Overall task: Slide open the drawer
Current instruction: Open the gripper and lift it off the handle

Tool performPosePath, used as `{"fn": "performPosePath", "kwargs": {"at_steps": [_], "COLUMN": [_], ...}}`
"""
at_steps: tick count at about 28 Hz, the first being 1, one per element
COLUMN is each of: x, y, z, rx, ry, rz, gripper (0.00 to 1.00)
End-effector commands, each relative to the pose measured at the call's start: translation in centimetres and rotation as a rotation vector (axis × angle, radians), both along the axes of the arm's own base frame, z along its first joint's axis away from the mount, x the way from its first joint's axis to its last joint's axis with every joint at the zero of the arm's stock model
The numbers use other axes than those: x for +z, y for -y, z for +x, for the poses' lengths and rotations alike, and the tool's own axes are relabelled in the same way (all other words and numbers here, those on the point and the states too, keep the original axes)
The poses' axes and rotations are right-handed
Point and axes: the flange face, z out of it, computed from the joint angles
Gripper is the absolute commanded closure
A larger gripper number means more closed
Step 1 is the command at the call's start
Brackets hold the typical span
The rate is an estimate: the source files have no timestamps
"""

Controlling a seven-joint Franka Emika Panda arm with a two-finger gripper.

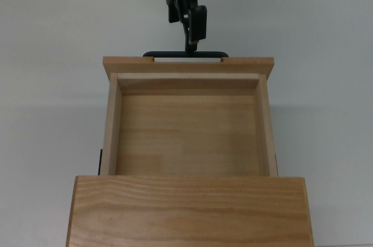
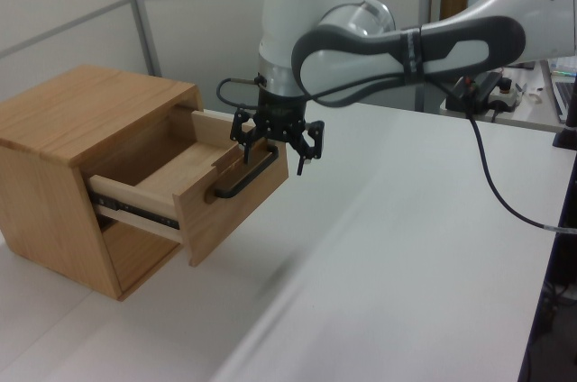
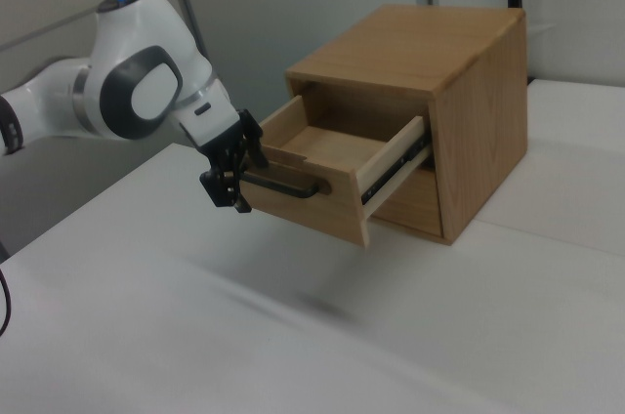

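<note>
1. Nearest in the top view, along its bottom edge, lies the grained slab of the cabinet [image 1: 189, 211]. In the left view the cabinet [image 2: 63, 157] sits on the white table [image 2: 406, 256] at the left view's left; in the right view it stands at the right view's right.
2. Beyond the slab, the drawer [image 1: 187, 124] is pulled well out of the cabinet, its bare light-wood floor fully exposed between thin side walls. The left view shows a black slide rail [image 2: 135, 211] along its side, and the right view shows the matching rail on the other side.
3. The drawer's flat front panel [image 1: 188, 64] faces the arm, and the wide black bar handle [image 1: 185, 55] runs across its outer face.
4. Just past the handle hangs the gripper [image 2: 277, 134], its 2 fingers spread wide apart and holding nothing. In the left view 1 finger [image 2: 243, 130] sits just above the handle [image 2: 243, 175] and the other [image 2: 306, 143] stands out past the panel; whether either touches the bar cannot be told.
5. Farthest back, the white and grey arm [image 2: 361, 31] reaches in from the left view's right, with a black cable [image 2: 505, 193] drooping beneath it.
</note>
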Motion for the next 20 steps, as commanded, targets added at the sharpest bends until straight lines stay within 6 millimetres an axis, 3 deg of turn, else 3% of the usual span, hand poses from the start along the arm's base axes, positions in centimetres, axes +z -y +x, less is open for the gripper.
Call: {"fn": "performPosePath", "kwargs": {"at_steps": [1,8,20], "x": [2.7,3.6,2.3], "y": [0.1,0.4,2.4], "z": [-0.6,-1.1,-2.5], "rx": [0.207,0.572,0.96], "ry": [-0.017,-0.071,-0.222], "rz": [-0.001,-0.098,-0.142], "gripper": [0.0,0.0,0.0]}}
